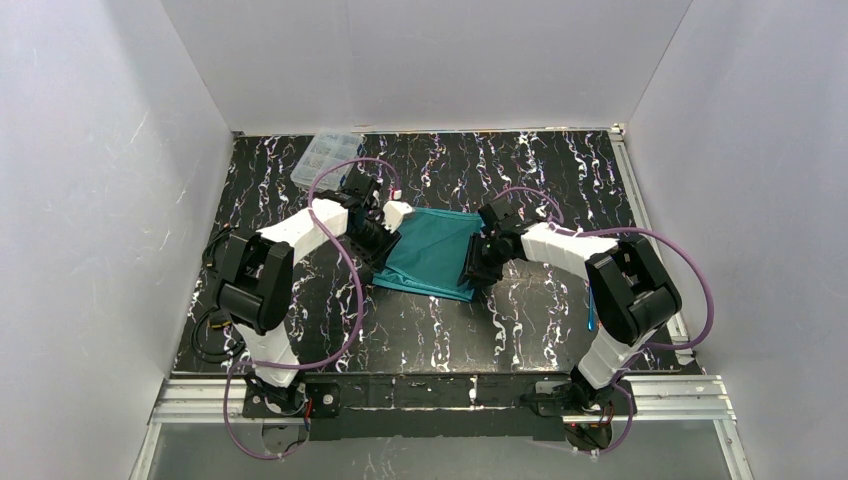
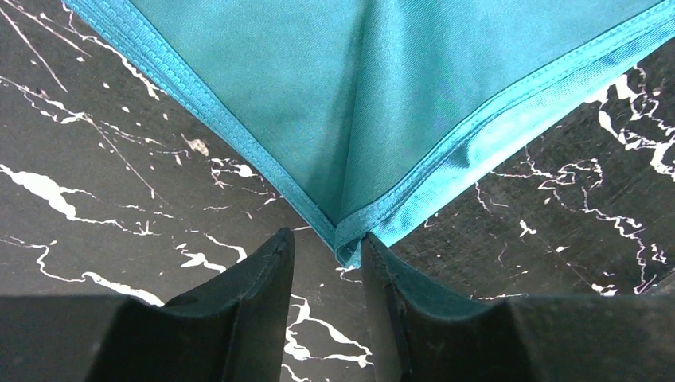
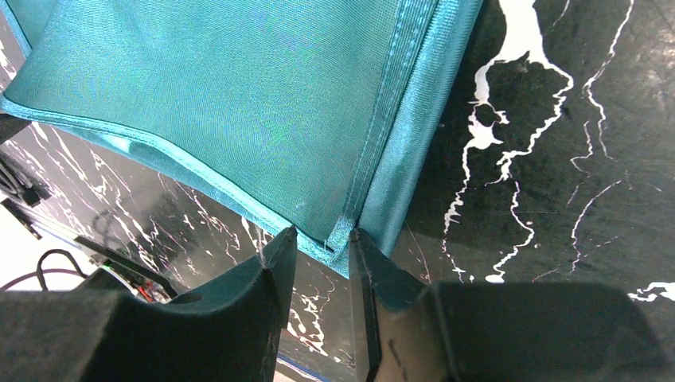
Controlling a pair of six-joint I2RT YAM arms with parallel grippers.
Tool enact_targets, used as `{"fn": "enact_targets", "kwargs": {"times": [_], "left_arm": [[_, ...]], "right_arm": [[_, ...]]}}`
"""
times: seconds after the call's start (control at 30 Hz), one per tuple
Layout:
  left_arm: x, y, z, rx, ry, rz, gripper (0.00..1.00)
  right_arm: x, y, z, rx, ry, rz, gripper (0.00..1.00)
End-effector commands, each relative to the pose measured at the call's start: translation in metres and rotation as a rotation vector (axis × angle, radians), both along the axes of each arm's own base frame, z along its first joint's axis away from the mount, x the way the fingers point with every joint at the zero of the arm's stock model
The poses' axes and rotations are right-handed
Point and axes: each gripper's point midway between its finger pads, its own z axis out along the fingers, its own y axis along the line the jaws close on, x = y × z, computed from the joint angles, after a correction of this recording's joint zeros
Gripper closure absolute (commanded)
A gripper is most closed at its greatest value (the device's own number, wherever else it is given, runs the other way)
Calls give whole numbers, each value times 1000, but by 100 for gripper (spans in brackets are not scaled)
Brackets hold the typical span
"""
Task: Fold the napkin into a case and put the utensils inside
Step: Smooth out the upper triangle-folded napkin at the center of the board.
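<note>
Fold under way: the napkin [image 1: 432, 255] lies on the table [image 1: 560, 180] between my two pincers, one corner at the mouth of each. Seen from its wrist, the left pincer [image 2: 326, 239] stands parted, with the hemmed corner poking in between its tips and brushing the right-hand finger. Bare table shows through the gap, so nothing is pinched. The right pincer [image 3: 322, 235] is likewise released, its tips set either side of a corner whose cloth fans away ahead and to its left. At both corners I see a second layer under the hem, so I judge the cloth is already doubled once but is far from a case, and no diagonal flap is visible. I read this as the folding step, with both arms lined up to take corners. The next move calls for both pincers to clench on both layers at once, then lift and carry together so the edges stay matched. I cannot pick out the utensils. A clear box [image 1: 322, 155] sits beyond the left pincer.
</note>
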Motion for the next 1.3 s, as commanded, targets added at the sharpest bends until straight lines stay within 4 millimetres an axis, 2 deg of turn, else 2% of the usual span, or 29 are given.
{"fn": "enact_targets", "kwargs": {"times": [0.0,0.2,0.57,0.97,1.27], "left_arm": [[7,4,11,2,-91,-17,66],[5,9,2,20,-104,-24,69],[3,14,-7,56,-153,-46,69],[0,-1,-5,65,-215,-113,69],[-1,4,-3,91,-242,-142,69]], "right_arm": [[2,1,14,22,-33,-14,61],[0,0,17,21,-28,-25,62],[-5,0,7,25,11,-56,62],[-3,7,3,61,18,-69,66],[-11,2,-7,51,45,-96,72]]}}
